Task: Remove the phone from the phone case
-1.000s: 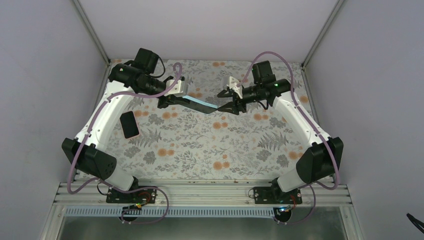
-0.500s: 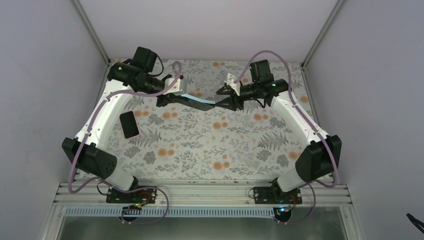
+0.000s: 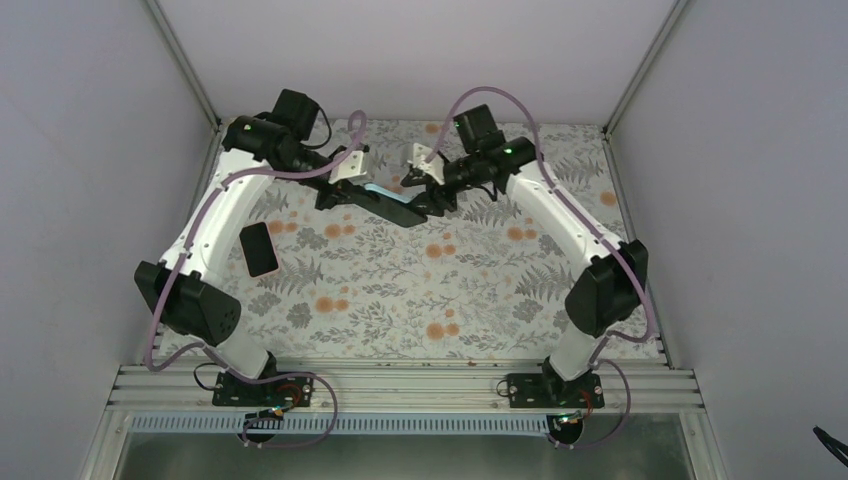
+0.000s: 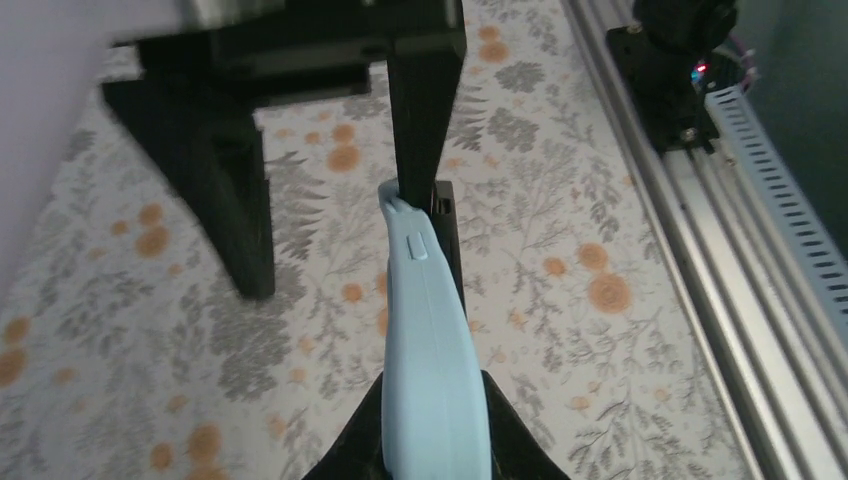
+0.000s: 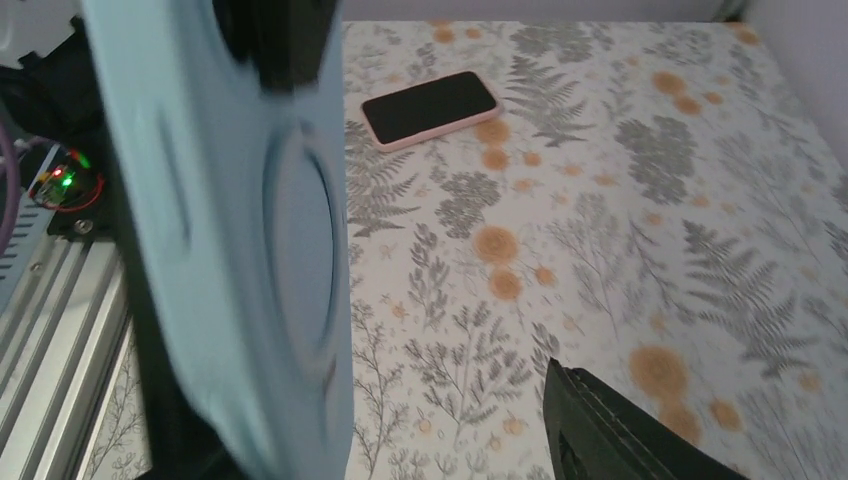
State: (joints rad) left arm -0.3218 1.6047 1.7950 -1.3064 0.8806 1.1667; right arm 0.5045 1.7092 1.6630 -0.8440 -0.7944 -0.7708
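Above the far side of the grey-and-orange floral table [image 3: 450, 290], the black left gripper [image 3: 336, 196] clamps one end of the light-blue rubbery phone case [image 4: 432, 345] to brace it aloft, while the black right gripper [image 3: 424, 194], jaws apart, has a finger against the other end, likely to pry out the dark phone [image 3: 393, 208] seated inside.

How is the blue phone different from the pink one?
The blue-cased phone is held up in the air by the left gripper; the pink-cased phone lies flat on the table, screen up, with nothing touching it. One case is light blue, the other pink. Both are phones in cases.
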